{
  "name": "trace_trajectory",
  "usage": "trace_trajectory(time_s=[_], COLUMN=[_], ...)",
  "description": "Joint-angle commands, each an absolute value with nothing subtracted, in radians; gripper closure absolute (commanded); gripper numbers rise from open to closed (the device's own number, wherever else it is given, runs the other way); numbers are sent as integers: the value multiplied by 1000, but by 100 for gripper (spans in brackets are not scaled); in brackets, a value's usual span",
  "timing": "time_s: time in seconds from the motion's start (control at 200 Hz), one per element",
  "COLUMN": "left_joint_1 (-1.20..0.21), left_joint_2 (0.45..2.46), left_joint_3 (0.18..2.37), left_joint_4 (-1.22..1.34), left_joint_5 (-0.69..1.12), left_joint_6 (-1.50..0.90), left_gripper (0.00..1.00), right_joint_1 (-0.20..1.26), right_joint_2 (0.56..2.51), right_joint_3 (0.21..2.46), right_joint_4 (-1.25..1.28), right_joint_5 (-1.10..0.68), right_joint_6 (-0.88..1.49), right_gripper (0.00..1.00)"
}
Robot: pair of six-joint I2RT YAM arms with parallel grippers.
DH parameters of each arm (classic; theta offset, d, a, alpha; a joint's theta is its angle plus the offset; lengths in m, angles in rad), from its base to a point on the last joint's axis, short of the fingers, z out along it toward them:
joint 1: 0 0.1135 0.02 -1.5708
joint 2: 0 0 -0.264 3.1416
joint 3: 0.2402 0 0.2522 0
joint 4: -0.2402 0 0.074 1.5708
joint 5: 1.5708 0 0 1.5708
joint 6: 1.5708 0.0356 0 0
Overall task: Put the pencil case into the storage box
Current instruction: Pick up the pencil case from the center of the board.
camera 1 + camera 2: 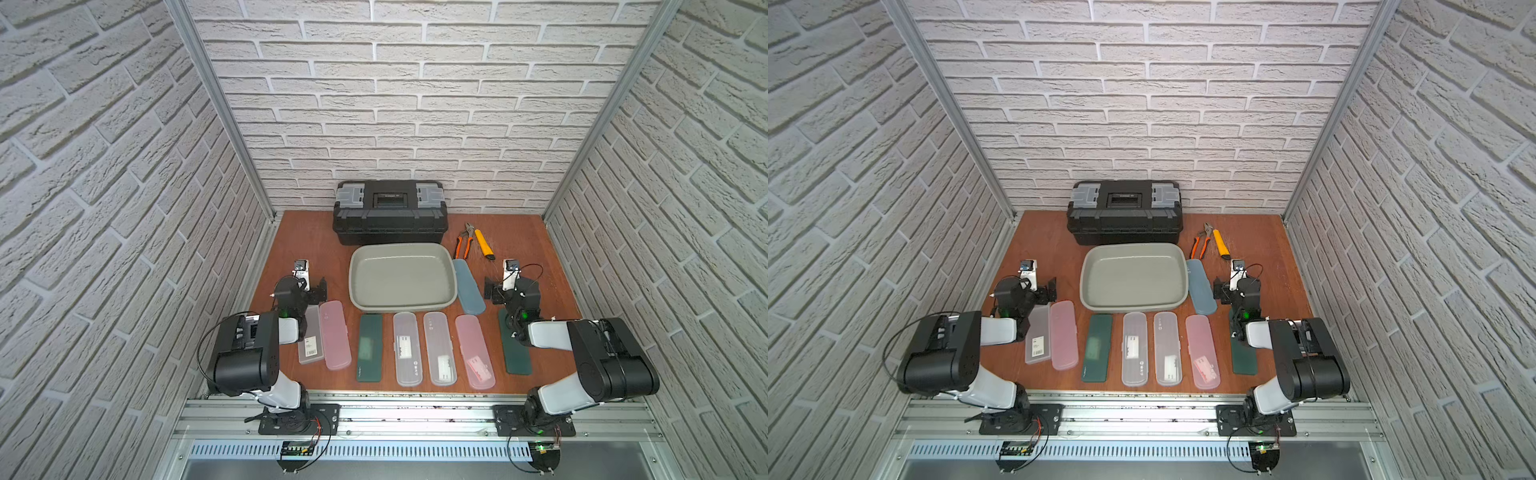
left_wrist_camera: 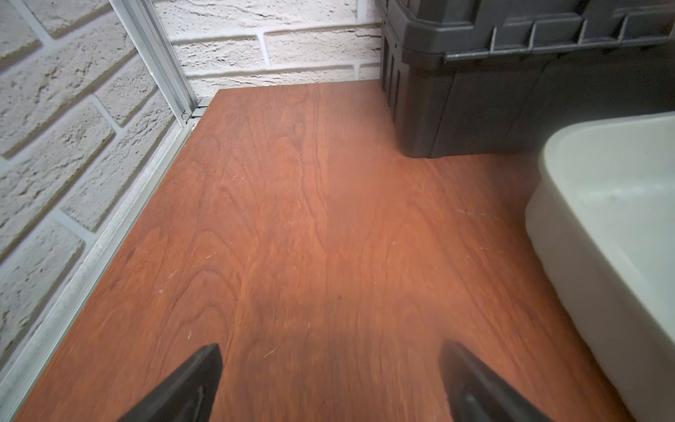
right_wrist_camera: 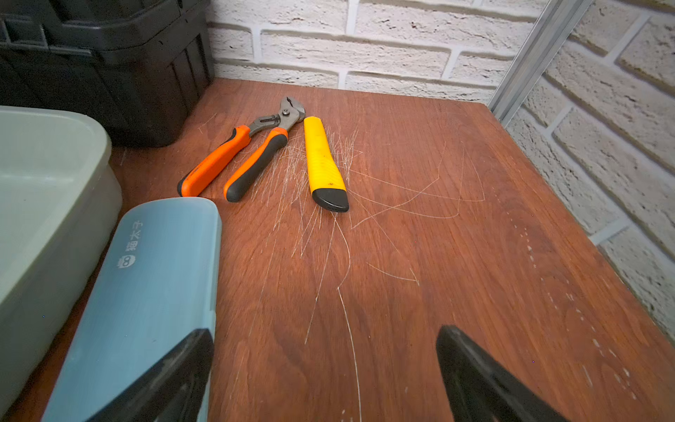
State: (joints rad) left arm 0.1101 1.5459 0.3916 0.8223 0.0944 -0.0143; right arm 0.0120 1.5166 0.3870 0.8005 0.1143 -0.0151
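Green pencil case (image 1: 518, 359) partly under right arm (image 1: 548, 334)

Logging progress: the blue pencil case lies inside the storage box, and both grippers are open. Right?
No. The blue pencil case lies beside the storage box, not inside it; both top views show the box empty. The left gripper and right gripper are open.

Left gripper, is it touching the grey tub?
Apart. In the left wrist view, bare table lies between the left gripper and the tub; both top views show the gap too.
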Motion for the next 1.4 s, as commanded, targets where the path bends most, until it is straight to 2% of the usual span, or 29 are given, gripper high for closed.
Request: trace_trajectory(time_s=[0.0,0.77,0.825,0.89,0.93,0.99,1.09,1.18,1.305,1.395], left_joint_1=[110,107,73,30,9,-20,-88,-98,-129,-175], left_joint_2=[1552,1550,1514,1446,1421,1398,1330,1261,1200,1155], left_joint_3=[399,399,437,552,644,748,788,799,821,831], left_joint_4=[861,864,781,499,335,160,76,-3,-121,-191], left_joint_5=[106,89,-17,-122,-167,-207,-333,-292,-207,-189], left_joint_6=[-5,-5,-2,8,-14,-41,-118,-250,-362,-375], left_gripper=[2,1,2,2,1,2,2,1,2,1], right_joint_1=[8,5,6,8,9,9,8,7,11,18], right_joint_2=[1516,1516,1514,1506,1472,1394,1365,1372,1402,1421], right_joint_3=[403,404,402,410,448,565,753,866,909,900], right_joint_4=[824,824,824,826,743,459,110,-134,-301,-356], right_joint_5=[109,107,107,104,90,92,155,89,-111,-180], right_joint_6=[-11,-11,-11,-15,-25,-17,81,154,225,262], right_gripper=[0,0,0,0,0,1,0,0,5,6])
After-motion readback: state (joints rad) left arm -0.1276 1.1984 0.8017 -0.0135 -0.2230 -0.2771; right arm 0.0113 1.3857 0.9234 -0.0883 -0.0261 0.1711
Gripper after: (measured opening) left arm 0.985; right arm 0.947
